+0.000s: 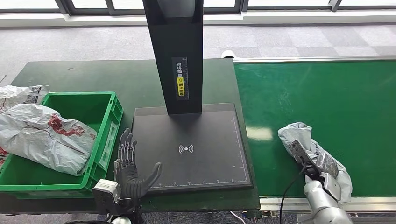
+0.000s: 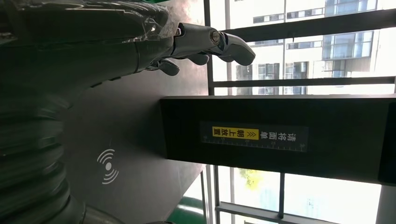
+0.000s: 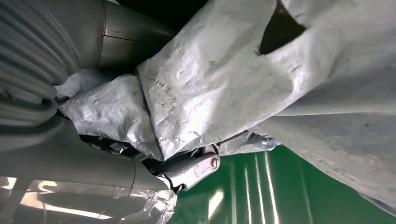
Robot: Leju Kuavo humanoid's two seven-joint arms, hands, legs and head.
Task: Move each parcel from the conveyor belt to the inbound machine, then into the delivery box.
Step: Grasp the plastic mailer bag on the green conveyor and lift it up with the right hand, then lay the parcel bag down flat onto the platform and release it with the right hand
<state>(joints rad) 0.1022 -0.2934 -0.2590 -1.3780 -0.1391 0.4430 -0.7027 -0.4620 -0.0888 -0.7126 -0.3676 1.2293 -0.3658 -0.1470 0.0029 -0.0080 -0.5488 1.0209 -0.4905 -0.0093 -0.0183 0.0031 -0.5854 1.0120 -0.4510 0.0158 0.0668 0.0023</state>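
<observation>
Now your right robot hand (image 1: 314, 164) grips the parcel (image 1: 299, 134) near the belt's (image 1: 327, 98) front edge; lift it clear before swinging to the scanner plate (image 1: 196, 135). Left robot hand (image 1: 130, 172) waits, fingers spread.

Grey carpet (image 1: 93, 42) spreads across the far floor, patterned in pale squares. Along the top runs a white sill (image 1: 289, 17) under dark-framed windows (image 1: 84, 4), daylight pouring in. A dark table (image 1: 93, 77) sits in front. Through the glass in the left wrist view, a neighbouring building (image 2: 299, 46) shows rows of windows, bright and washed out.
</observation>
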